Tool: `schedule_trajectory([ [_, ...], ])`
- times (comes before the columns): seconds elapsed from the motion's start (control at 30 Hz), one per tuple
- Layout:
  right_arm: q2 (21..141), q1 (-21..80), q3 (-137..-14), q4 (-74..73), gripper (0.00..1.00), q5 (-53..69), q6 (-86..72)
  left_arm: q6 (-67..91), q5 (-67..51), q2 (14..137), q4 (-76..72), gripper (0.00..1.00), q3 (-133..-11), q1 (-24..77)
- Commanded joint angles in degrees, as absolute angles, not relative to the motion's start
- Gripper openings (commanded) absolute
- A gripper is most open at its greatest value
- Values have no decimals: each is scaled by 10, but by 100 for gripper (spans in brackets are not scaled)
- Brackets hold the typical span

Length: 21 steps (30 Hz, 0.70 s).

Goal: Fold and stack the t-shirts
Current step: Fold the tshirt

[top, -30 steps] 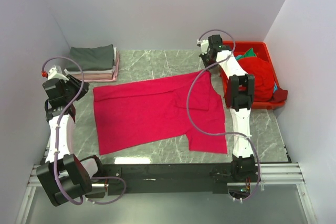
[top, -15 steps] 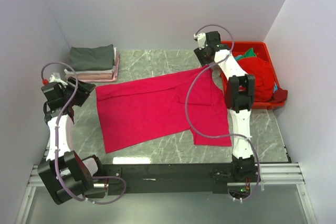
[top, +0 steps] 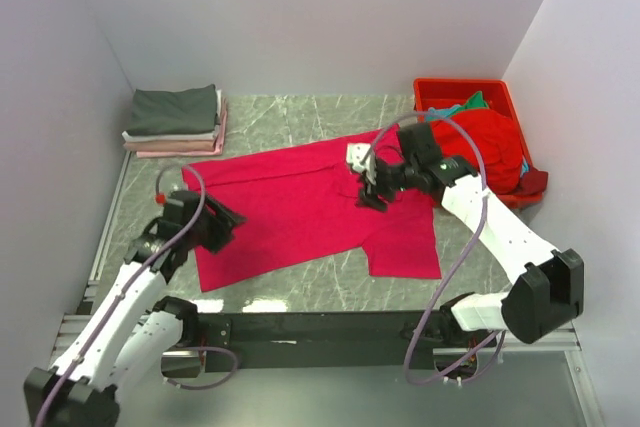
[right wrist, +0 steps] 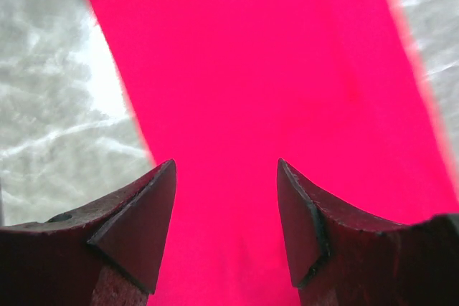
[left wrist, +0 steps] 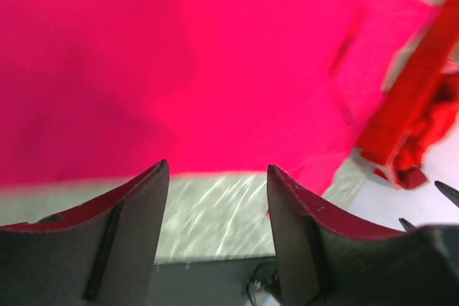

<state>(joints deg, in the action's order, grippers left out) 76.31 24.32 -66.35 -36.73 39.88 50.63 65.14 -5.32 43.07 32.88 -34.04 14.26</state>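
Crimson shirt (top: 290,202): lay spread flat across the middle of the table, one sleeve toward the bin; its near-left hem corner sat under the left arm, its right sleeve area under the right arm.
Step in hand: judged to be the first fold, with both arms reaching for their grasp points; nothing was held yet.
Left gripper (left wrist: 217,166): fingers spread, empty; the wrist view showed the hem edge just beyond the tips, with marble beneath; it should come down on the edge itself and pinch a single layer.
Right gripper (right wrist: 226,165): fingers spread, empty, poised over a band of crimson cloth with bare marble on either side; it should close near that band's edge, not mid-panel, so that the lift does not bunch the cloth.
Timing: both should probably lift together and level, to keep the crease straight.
Room: plain pale walls closed in three sides.
Table (top: 300,117): grey-veined marble, smooth-looking; cloth would likely slide if dragged.
Red bin (top: 455,85): far right, with a heap of unfolded shirts (top: 490,142) inside.
Folded stack (top: 175,119): far-left corner, dark grey on top.
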Motion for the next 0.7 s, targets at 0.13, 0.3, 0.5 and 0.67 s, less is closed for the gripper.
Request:
schedule_trajectory([
  [0.13, 698, 200, -544, -306, 65, 413, 467, 941, 91, 410, 589, 56, -339, 263],
  [0.3, 687, 153, -531, -316, 65, 421, 459, 941, 147, 482, 602, 55, -359, 272],
  [0.5, 692, 115, -529, -316, 65, 437, 439, 959, 149, 560, 610, 53, -349, 272],
  [0.67, 705, 108, -529, -311, 65, 439, 437, 986, 148, 537, 647, 47, -357, 272],
])
